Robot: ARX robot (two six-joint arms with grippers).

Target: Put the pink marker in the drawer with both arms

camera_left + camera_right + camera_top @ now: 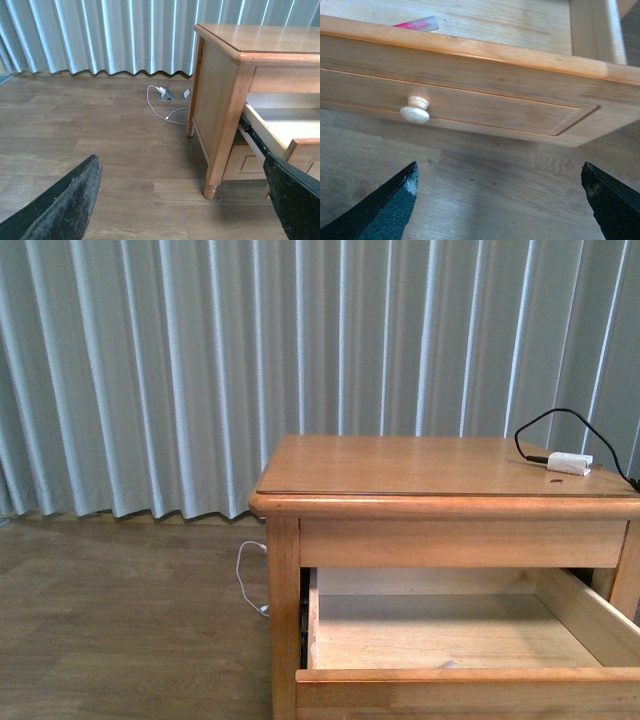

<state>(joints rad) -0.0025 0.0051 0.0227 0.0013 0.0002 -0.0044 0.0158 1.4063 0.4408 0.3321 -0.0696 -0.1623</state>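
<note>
The drawer (460,680) of the honey-coloured nightstand stands pulled out; its inside floor shows in the front view. In the right wrist view its panel front (485,100) and round pale knob (415,110) face me. The pink marker (415,24) lies inside the drawer, just behind the front's top edge, mostly hidden by it. My right gripper (497,200) is open and empty, over the floor in front of the drawer front. My left gripper (182,200) is open and empty, low over the floor beside the nightstand's front leg (220,150). The drawer also shows in the left wrist view (280,130).
A small white plug with a black cable (568,462) lies on the nightstand top (400,465). A white cable (162,107) runs across the wooden floor to sockets by the grey curtain (200,360). A lower drawer front (247,162) shows beneath.
</note>
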